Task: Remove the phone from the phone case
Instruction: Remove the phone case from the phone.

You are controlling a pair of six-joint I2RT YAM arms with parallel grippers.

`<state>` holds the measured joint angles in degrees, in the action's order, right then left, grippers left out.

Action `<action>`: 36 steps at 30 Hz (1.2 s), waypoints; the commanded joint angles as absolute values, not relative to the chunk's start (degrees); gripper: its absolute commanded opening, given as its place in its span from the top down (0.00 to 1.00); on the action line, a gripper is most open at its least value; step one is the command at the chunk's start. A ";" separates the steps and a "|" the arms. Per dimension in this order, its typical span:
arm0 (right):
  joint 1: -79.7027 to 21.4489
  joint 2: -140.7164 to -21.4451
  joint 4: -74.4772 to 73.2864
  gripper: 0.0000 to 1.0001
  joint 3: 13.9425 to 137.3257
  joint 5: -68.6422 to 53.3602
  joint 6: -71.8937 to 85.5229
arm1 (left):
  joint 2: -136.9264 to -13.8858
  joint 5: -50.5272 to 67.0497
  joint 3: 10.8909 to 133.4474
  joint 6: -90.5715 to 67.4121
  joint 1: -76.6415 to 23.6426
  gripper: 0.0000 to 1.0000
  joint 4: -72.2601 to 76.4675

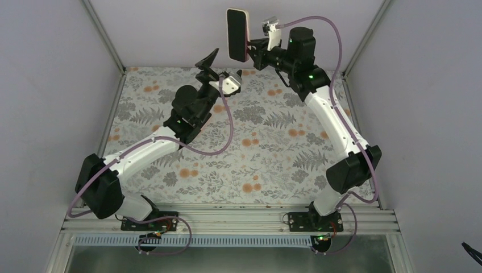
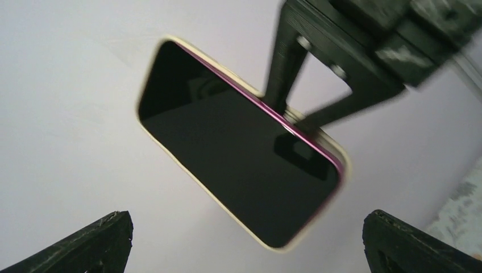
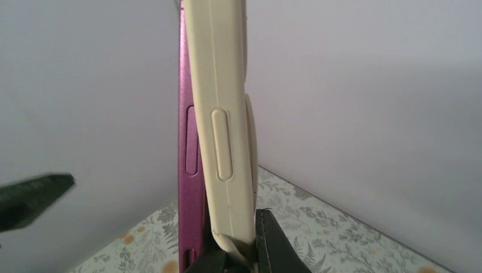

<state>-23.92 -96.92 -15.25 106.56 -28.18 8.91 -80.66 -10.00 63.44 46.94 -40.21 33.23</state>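
The phone [image 1: 236, 34] is up in the air at the far end of the table [image 1: 273, 142], close to the back wall [image 1: 170, 28]. It stands on its short end and its dark, shiny screen faces the left arm. It sits inside the phone case [image 3: 221, 85], which is pale with round corners. The right gripper [image 1: 249, 50] holds them up from the side. Its jaws are pressed onto one long edge of the phone case, and the right wrist camera shows the pale rim squeezed between the two black tips at the bottom of the picture. In that same view the phone's side is a shiny purple-pink strip. It runs along the left of the pale case with nothing over it, so the case rim may have slipped off the phone on that edge, but the view is too close to be sure. The left gripper [image 1: 226, 63] is lower down, just under and beside the phone, and it points up at it. Its jaws are spread wide with nothing between them. In the left wrist view its two black fingers [image 2: 96, 244] sit far apart in the bottom corners, and the phone's screen lies slanted across the middle above them, not touching them. The table has a cloth with grey leaves and orange flowers on it.
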 commanded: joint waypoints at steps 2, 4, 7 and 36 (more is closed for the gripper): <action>-24.35 -92.40 -11.08 0.97 104.48 -23.35 11.29 | -83.73 -14.37 68.04 45.98 -41.99 0.00 42.23; -24.34 -92.00 -10.83 0.97 104.00 -23.39 11.66 | -85.02 -13.46 68.98 45.63 -42.47 0.00 40.56; -24.35 -91.27 -10.47 0.97 103.45 -23.69 11.94 | -86.39 -13.54 69.62 45.44 -43.29 0.00 40.12; -24.25 -89.15 -8.17 0.97 97.47 -30.02 13.38 | -100.67 -34.16 73.52 62.32 -46.16 0.24 78.97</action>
<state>-23.55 -91.55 -10.17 99.24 -24.73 12.10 -98.28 -26.09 71.88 54.59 -46.68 58.70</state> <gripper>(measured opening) 0.071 0.805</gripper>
